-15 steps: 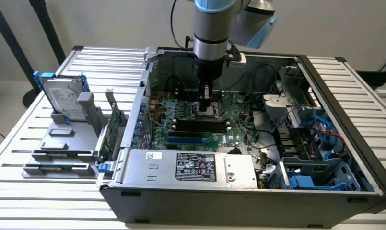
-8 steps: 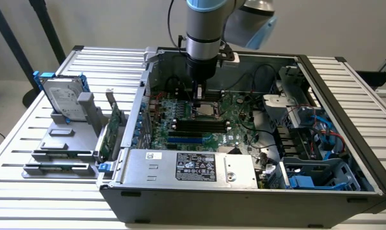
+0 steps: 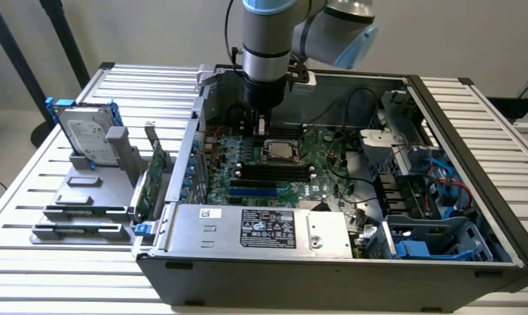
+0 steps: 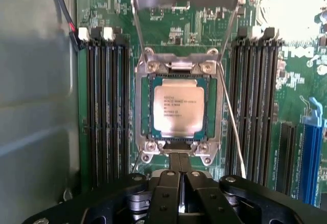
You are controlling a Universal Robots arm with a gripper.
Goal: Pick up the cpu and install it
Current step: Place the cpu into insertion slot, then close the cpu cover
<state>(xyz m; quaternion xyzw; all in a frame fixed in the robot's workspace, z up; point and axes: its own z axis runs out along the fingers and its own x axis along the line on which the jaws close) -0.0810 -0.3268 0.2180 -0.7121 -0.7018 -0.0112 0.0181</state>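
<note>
Open dark-grey sheet-metal computer case (image 3: 334,275), laid flat on a ribbed, slatted metal table (image 3: 14,216). In the exterior view the arm is set vertically over the case's 12 o'clock end.

The black metal gripper (image 4: 180,158) is seen in the wrist view with its two slim fingers pressed together to a narrow slit. Nothing is held between them. Its tip is placed near one edge of the square, steel-framed socket (image 4: 144,132), apart from the chip.

The cpu (image 4: 179,106), a small flat square chip with a shiny silver metal lid, fine printed text and a thin pale rim, is seated flat inside that socket on the glossy green motherboard (image 4: 189,35). Long black ribbed memory slots (image 4: 104,111) are ranged along both flanks. A bright hinged load plate (image 4: 186,1) is stood open beyond the socket.

At 9 o'clock from the case, a silver rectangular hard drive (image 3: 87,134) with blue brackets is stood upright in a grey fixture. A long green circuit card (image 3: 159,167) is set on edge just beside the case wall. A grey box-shaped power supply (image 3: 264,230) is fitted at the case's 6 o'clock end.
</note>
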